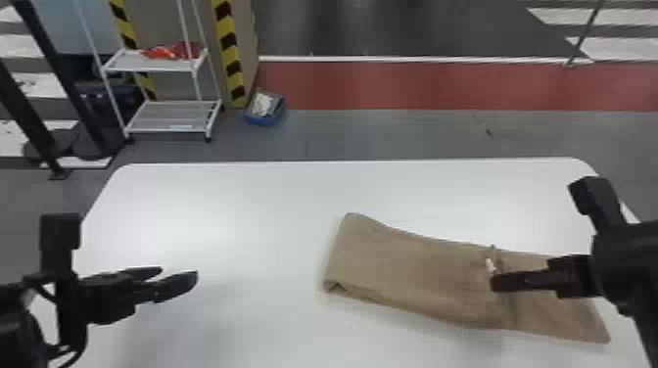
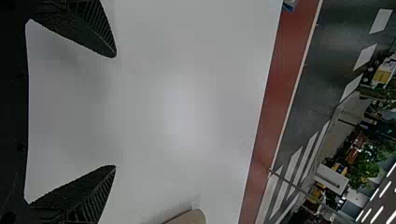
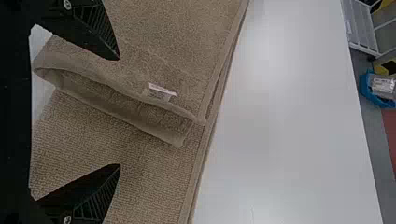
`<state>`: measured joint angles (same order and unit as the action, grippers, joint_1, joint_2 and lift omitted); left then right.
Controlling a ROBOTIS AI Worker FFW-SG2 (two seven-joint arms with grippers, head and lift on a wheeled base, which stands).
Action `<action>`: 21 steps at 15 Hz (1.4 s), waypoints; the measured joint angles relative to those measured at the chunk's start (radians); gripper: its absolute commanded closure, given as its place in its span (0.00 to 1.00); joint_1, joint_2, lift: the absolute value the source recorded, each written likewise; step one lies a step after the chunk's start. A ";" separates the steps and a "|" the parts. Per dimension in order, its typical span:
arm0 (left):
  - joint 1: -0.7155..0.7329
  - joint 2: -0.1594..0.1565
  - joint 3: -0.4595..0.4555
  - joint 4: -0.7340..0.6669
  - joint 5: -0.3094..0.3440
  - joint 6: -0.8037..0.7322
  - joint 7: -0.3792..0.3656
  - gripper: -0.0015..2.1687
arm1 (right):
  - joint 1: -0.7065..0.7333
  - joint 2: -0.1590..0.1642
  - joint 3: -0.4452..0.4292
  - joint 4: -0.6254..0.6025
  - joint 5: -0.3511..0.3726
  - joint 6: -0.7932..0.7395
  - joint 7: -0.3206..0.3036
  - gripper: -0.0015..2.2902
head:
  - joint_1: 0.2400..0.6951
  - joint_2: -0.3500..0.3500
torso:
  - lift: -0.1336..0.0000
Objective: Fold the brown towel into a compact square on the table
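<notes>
The brown towel (image 1: 416, 269) lies as a long folded strip across the table's right half, with a folded-over layer whose edge and small white tag lie near its right part. My right gripper (image 1: 494, 283) is over that edge; in the right wrist view the right gripper (image 3: 119, 112) stands open, its fingers apart above the towel (image 3: 140, 182), and the raised hem forms a loop between them. On the left, my left gripper (image 1: 188, 279) is above bare table, away from the towel. The left wrist view shows the left gripper (image 2: 116, 111) open with nothing between its fingers.
The white table (image 1: 220, 205) extends under both arms, its far edge beyond the towel. On the floor behind stand a white wire shelf (image 1: 166, 117) and a blue bin (image 1: 264, 110); a striped yellow-black post (image 1: 229, 54) rises beside them.
</notes>
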<state>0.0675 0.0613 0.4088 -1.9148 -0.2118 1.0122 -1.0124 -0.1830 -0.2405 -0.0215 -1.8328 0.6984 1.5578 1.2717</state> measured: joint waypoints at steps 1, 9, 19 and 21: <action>0.000 0.000 0.001 0.002 0.000 -0.003 0.000 0.01 | -0.007 0.005 0.000 0.012 0.000 0.000 -0.006 0.04 | 1.00 0.51 | 0.07; 0.000 0.006 0.010 0.015 0.006 -0.012 -0.003 0.01 | -0.029 0.041 0.003 0.036 -0.008 0.000 -0.038 0.21 | 1.00 0.55 | 0.07; 0.018 0.005 0.024 0.007 0.012 -0.019 -0.021 0.02 | -0.027 0.050 -0.013 0.036 -0.013 0.000 -0.048 0.44 | 1.00 0.55 | 0.07; 0.022 0.005 0.027 0.003 0.013 -0.019 -0.023 0.02 | -0.025 0.050 -0.023 0.033 -0.018 0.000 -0.048 0.46 | 1.00 0.55 | 0.07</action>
<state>0.0896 0.0663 0.4359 -1.9120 -0.1985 0.9933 -1.0355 -0.2085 -0.1902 -0.0441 -1.7993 0.6804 1.5578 1.2240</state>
